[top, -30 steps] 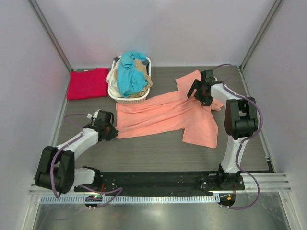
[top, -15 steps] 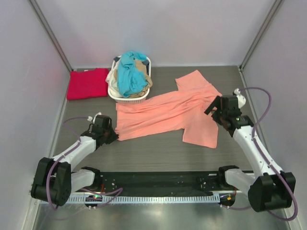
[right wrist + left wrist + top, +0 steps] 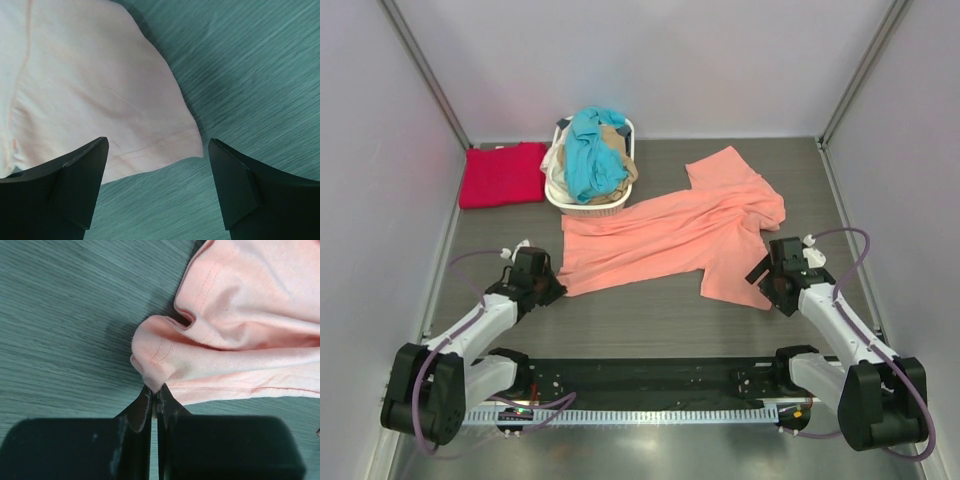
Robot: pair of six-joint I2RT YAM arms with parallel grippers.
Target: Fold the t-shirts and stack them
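Top external view has the salmon-pink shirt (image 3: 670, 235) spread crumpled across the middle of the surface (image 3: 650, 320). Its far edge lies just beside the white basket (image 3: 585, 203), which holds the teal shirt (image 3: 590, 150) and the beige shirt (image 3: 620, 168). The crimson shirt (image 3: 503, 174) lies folded at the far left, well apart.

The left tool (image 3: 154, 390) is closed tight on a small bulge of hem at the shirt's near left corner, with only a sliver of cloth between the tips. The right tool (image 3: 157, 144) stands wide open and grips nothing. Its fingers straddle the shirt's near right corner, which points toward the right finger.

My guess is that the right tool is about to take that corner so the shirt can be pulled flat. Three things could go wrong:

- The left pinch is so shallow that a firm tug could slip the hem out.
- The right corner sits off-centre, so closing jaws may catch only the tip, or shove the cloth into a bunch.
- An uneven pull would skew the shirt, and dragging it could catch the basket.
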